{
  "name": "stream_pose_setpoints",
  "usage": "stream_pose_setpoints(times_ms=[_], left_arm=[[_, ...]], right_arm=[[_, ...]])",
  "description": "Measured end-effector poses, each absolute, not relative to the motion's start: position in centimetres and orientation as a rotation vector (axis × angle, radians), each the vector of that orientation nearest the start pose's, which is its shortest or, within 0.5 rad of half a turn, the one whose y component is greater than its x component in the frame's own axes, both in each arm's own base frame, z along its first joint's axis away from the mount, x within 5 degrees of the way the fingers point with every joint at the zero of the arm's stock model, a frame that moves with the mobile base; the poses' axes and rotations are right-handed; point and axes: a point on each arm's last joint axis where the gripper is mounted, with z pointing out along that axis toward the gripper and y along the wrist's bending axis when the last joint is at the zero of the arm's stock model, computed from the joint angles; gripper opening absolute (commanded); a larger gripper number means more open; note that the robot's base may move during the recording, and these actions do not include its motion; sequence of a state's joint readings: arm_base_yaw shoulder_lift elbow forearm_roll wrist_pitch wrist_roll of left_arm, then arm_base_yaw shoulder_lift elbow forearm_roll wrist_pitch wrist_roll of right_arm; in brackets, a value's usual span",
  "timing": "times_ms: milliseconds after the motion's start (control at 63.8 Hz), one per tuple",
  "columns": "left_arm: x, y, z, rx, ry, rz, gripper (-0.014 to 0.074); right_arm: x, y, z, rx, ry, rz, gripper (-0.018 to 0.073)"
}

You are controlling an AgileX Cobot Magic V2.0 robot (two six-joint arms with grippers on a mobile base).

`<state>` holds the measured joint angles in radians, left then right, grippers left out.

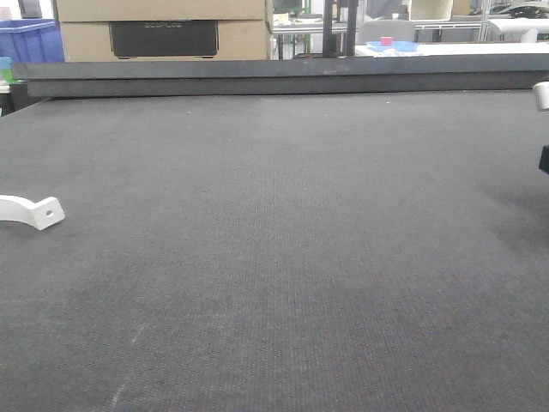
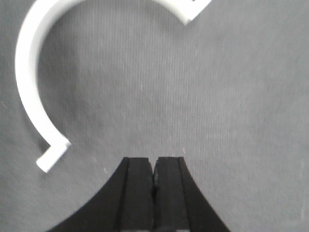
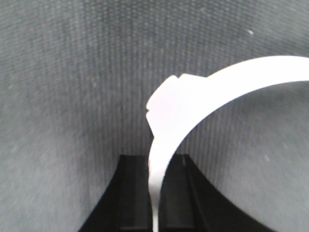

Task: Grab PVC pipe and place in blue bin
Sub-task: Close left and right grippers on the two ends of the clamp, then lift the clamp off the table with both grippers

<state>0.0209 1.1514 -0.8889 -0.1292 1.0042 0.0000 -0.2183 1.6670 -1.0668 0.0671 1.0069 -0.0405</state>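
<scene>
Okay, front view first: dark mat table, and one loose PVC piece lies flat at its far left edge with the holed tab facing right. A blue bin sits behind the table at top left, and I take it as the target. A shallow blue tray further right is the other candidate, and I can't settle which from here. A white bit at the right edge is probably the right arm's load, but it's too cropped to confirm. The dark panel on the cardboard box shows no readable text. Left wrist: the left gripper is closed on nothing, jaws pressed together, hovering over the mat. The loose PVC piece arcs ahead and to the left, clear of the fingers. Right wrist: the right gripper is clamped on the PVC pipe, pinching the thin strip end between the pads. The arch swings up and right, out past the fingers. So the step in hand looks like carry and drop. The grip is on a narrow edge with most of the part overhanging, so I'd expect it to pivot or slip. My plan is to lift clear of the mat, move slowly without wrist jerks and hold clamp force. I'd open only when low over the bin, which neither wrist view shows.
</scene>
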Motion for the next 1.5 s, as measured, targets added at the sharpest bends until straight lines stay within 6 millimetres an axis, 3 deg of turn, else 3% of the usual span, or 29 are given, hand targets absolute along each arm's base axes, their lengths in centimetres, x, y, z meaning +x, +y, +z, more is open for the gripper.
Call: stream_pose_setpoints(times_ms=[251, 392, 611, 831, 925, 1176, 1505], left_arm=[[21.9, 1.3, 30.0, 0.01, 2.73, 0.126, -0.011], [23.9, 3.0, 29.6, -0.05, 2.76, 0.191, -0.011], [27.8, 5.7, 26.7, -0.098, 2.908, 0.191, -0.0111], [29.4, 5.7, 24.0, -0.038, 2.967, 0.119, -0.0109], [30.1, 5.7, 23.7, -0.027, 2.932, 0.123, -0.0055], [30.8, 5.8, 23.3, -0.021, 2.892, 0.128, 0.024], [31.0, 6.8, 20.6, -0.064, 3.014, 0.105, 0.0255]], right_arm=[[27.4, -5.5, 24.7, 0.309, 2.98, 0.064, -0.0162], [26.5, -5.3, 26.5, 0.301, 2.924, 0.056, -0.0162], [26.2, -5.2, 26.9, 0.3, 2.913, 0.057, -0.0162], [26.2, -5.2, 26.8, 0.3, 2.906, 0.055, -0.0162], [26.3, -5.3, 26.9, 0.299, 2.896, 0.053, -0.0162], [26.5, -5.3, 26.9, 0.298, 2.875, 0.048, -0.0162], [26.7, -5.4, 26.9, 0.297, 2.859, 0.045, -0.0162]])
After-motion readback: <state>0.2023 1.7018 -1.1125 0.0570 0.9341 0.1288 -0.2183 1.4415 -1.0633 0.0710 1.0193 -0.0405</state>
